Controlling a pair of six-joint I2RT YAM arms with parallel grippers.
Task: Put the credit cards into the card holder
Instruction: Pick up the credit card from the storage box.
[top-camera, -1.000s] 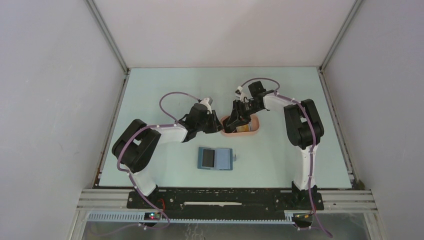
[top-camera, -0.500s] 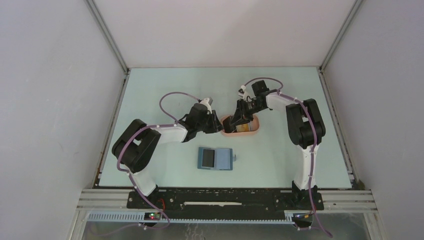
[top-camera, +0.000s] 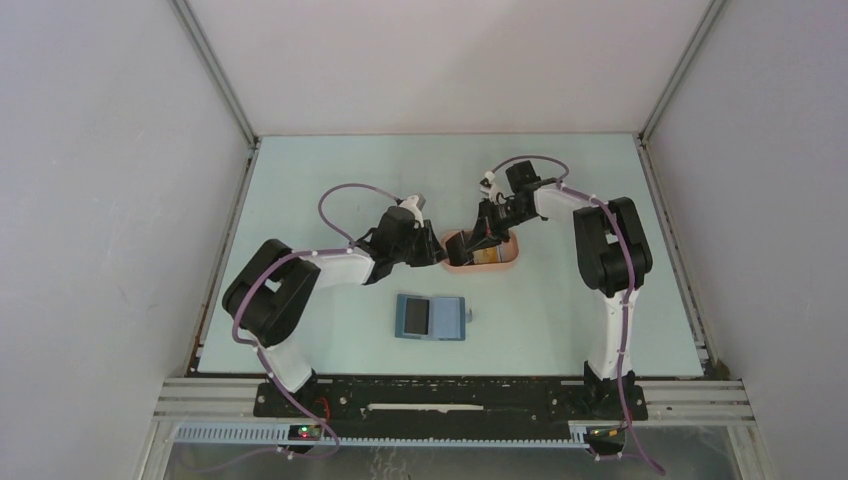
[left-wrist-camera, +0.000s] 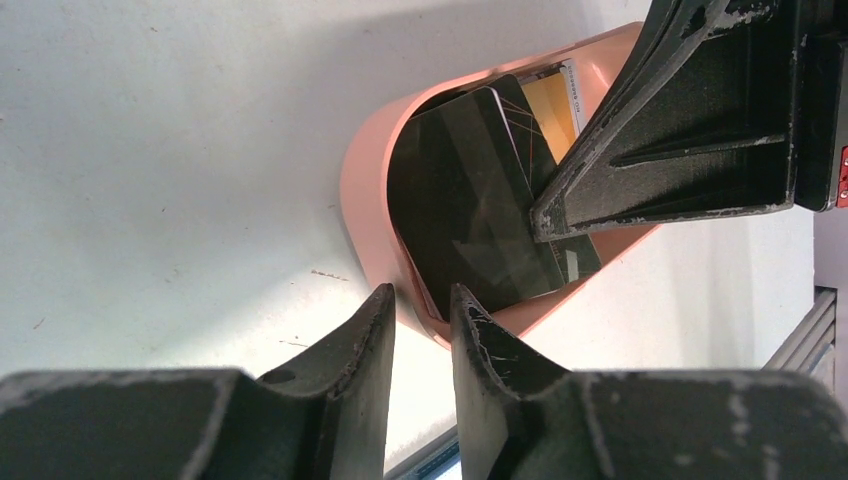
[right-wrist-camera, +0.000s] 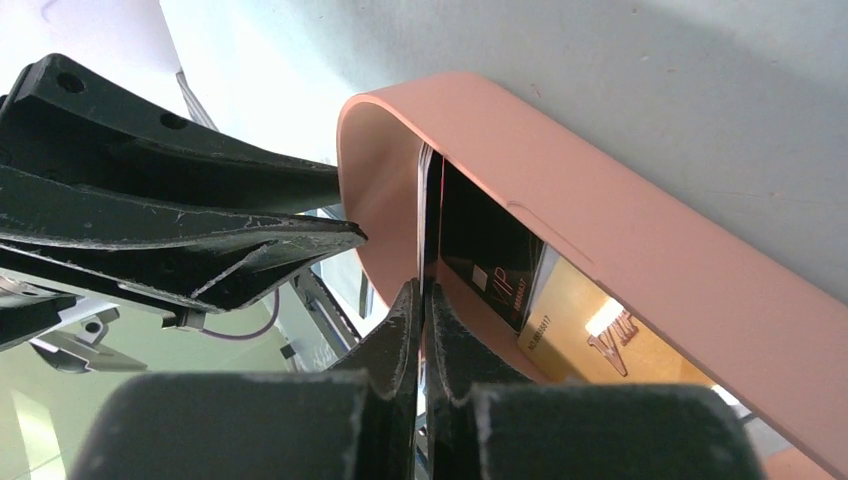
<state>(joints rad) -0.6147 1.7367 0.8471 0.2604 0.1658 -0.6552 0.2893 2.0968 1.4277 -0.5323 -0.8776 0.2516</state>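
Records a pale counter (top-camera: 330, 180) carrying all the items. Locates the card holder (top-camera: 431, 318) lying open and flat near the arm bases, well apart from the salmon-pink tray (top-camera: 511, 262) farther out. Finds the left gripper (left-wrist-camera: 422, 300) closed part-way onto the tray's end wall, apparently steadying it. Finds the right gripper (right-wrist-camera: 424, 292) pinched together on one edge of a black credit card (left-wrist-camera: 470, 210), which is tilted up inside the tray near that end wall, with a gold card (right-wrist-camera: 585, 330) lying flat beneath. Judges the step in hand to be extraction of the black card.

Recommends:
- lifting along the card's own plane;
- keeping the pinch firm;
- holding the tray down;
- clearing the rim before swinging toward the holder.

Flags two risks: slip from so narrow a bite, and the gold card dragging along.
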